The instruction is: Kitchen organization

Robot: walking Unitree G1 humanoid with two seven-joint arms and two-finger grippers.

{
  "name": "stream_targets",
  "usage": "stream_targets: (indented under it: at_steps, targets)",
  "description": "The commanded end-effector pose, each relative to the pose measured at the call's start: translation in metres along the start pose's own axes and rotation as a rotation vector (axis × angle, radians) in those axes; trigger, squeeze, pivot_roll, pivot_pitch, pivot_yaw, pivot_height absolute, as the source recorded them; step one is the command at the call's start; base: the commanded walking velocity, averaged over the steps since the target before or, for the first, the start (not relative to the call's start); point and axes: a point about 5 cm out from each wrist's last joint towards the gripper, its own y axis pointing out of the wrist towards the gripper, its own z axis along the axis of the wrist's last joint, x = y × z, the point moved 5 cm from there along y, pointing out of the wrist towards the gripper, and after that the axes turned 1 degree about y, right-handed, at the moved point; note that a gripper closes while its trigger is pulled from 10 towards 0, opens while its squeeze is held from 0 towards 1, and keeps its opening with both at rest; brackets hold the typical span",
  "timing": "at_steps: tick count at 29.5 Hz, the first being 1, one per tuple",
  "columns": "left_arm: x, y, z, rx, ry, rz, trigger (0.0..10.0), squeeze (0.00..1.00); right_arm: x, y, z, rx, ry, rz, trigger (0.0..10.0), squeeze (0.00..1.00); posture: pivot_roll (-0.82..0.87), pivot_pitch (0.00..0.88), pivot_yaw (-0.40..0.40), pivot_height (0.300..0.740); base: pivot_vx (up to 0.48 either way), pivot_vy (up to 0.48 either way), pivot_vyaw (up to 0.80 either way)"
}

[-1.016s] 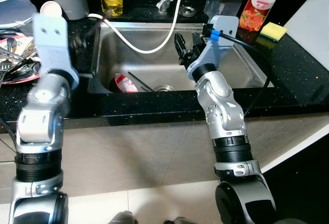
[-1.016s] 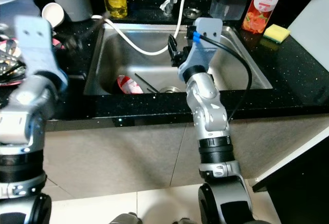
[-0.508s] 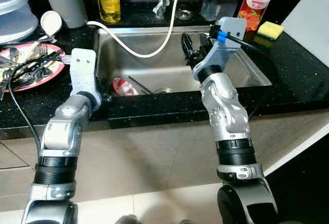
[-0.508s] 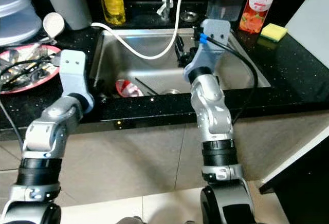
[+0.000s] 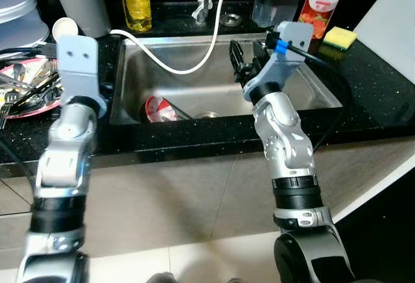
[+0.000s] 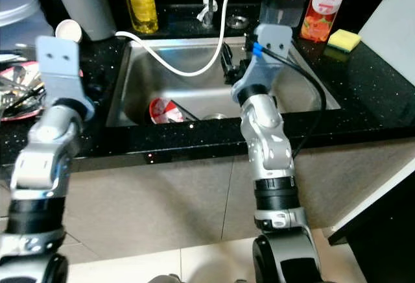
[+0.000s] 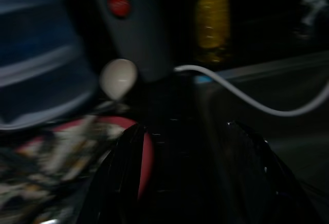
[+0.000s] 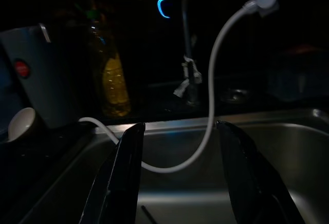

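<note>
Head views: steel sink (image 5: pixel 311 95) at centre; red-white item (image 5: pixel 157 108) on its floor, lower left of basin; white hose (image 5: pixel 194 62) looping in from the top; red plate (image 5: pixel 26 95) of cutlery at left edge on the black worktop (image 5: pixel 382 95). Right tool (image 5: pixel 248 59) above the basin. Left wrist view: left tool (image 7: pixel 190 178) wide, empty, facing plate. Right wrist view: right tool spread, empty. Judged step: left arm drawing back, right arm hovering; next, the left arm withdraws to the lower left, the right stays above the basin.
</note>
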Motion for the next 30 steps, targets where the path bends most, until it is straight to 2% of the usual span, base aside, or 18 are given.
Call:
stream_targets:
  at_steps: [1, 4, 5, 7, 8, 10, 11, 13, 15, 16, 17, 18, 20, 23, 29, 30]
  targets:
    - [-0.019, -0.005, 0.000, -0.012, 0.054, 0.055, 10.0, 0.00, 0.003, 0.001, -0.002, -0.002, 0.003, -0.010, 10.0, 0.00, 0.24, 0.000, -0.016, 0.740, 0.000, 0.000, 0.00]
    - [-0.047, -0.012, -0.012, -0.089, 0.132, 0.160, 10.0, 0.00, -0.004, 0.001, -0.004, -0.004, 0.015, 0.009, 10.0, 0.00, 0.24, 0.000, -0.011, 0.740, 0.000, 0.000, 0.00]
    - [-0.058, -0.014, -0.016, -0.115, 0.132, 0.210, 10.0, 0.00, -0.007, 0.000, -0.004, -0.005, 0.018, 0.017, 10.0, 0.00, 0.25, 0.000, -0.010, 0.740, 0.000, 0.000, 0.00]
    - [-0.083, -0.019, -0.021, -0.154, 0.079, 0.331, 10.0, 0.00, -0.009, 0.000, -0.006, -0.008, 0.024, 0.022, 10.0, 0.00, 0.26, 0.000, -0.010, 0.740, 0.000, 0.000, 0.00]
    - [-0.083, -0.019, -0.021, -0.154, 0.079, 0.331, 10.0, 0.00, -0.009, 0.000, -0.006, -0.008, 0.024, 0.022, 10.0, 0.00, 0.26, 0.000, -0.010, 0.740, 0.000, 0.000, 0.00]
    - [-0.103, -0.025, -0.024, -0.182, 0.002, 0.454, 10.0, 0.00, -0.009, 0.000, -0.008, -0.009, 0.029, 0.019, 10.0, 0.00, 0.26, 0.000, -0.009, 0.740, 0.000, 0.000, 0.00]
    - [-0.103, -0.025, -0.024, -0.182, 0.002, 0.454, 10.0, 0.00, -0.009, 0.000, -0.008, -0.009, 0.029, 0.019, 10.0, 0.00, 0.26, 0.000, -0.009, 0.740, 0.000, 0.000, 0.00]
    - [-0.115, -0.030, -0.027, -0.213, -0.052, 0.531, 10.0, 0.00, -0.008, 0.001, -0.008, -0.005, 0.030, 0.016, 10.0, 0.00, 0.26, 0.000, -0.005, 0.740, 0.000, 0.000, 0.00]
    - [-0.122, -0.035, -0.032, -0.248, -0.091, 0.562, 10.0, 0.00, -0.006, 0.001, -0.008, -0.001, 0.027, 0.010, 10.0, 0.00, 0.25, 0.000, 0.000, 0.740, 0.000, 0.000, 0.00]
    - [-0.123, -0.035, -0.033, -0.258, -0.106, 0.550, 10.0, 0.79, -0.005, 0.001, -0.008, 0.000, 0.026, 0.006, 10.0, 0.00, 0.25, 0.000, 0.001, 0.740, 0.000, 0.000, 0.00]
    - [-0.123, -0.035, -0.033, -0.258, -0.106, 0.550, 10.0, 0.79, -0.005, 0.001, -0.008, 0.000, 0.026, 0.006, 10.0, 0.00, 0.25, 0.000, 0.001, 0.740, 0.000, 0.000, 0.00]
    - [-0.121, -0.035, -0.032, -0.263, -0.113, 0.528, 10.0, 1.00, -0.003, 0.000, -0.008, 0.000, 0.024, 0.003, 10.0, 0.00, 0.26, 0.000, 0.002, 0.740, 0.000, 0.000, 0.00]
    - [-0.119, -0.035, -0.031, -0.265, -0.117, 0.504, 10.0, 1.00, -0.002, 0.000, -0.008, 0.000, 0.022, 0.000, 10.0, 0.00, 0.26, 0.000, 0.002, 0.740, 0.000, 0.000, 0.00]
    - [-0.109, -0.032, -0.031, -0.284, -0.133, 0.407, 10.0, 1.00, -0.001, -0.001, -0.010, -0.006, 0.021, -0.004, 10.0, 0.00, 0.26, 0.000, 0.001, 0.740, 0.000, 0.000, 0.00]
    - [-0.108, -0.027, -0.035, -0.324, -0.170, 0.341, 10.0, 1.00, -0.003, -0.001, -0.011, -0.002, 0.026, -0.003, 10.0, 0.00, 0.26, 0.000, 0.005, 0.740, 0.000, 0.000, 0.00]
    - [-0.109, -0.026, -0.038, -0.338, -0.193, 0.332, 10.0, 0.70, -0.003, -0.001, -0.011, -0.001, 0.026, -0.004, 10.0, 0.00, 0.26, 0.000, 0.005, 0.740, 0.000, 0.000, 0.00]
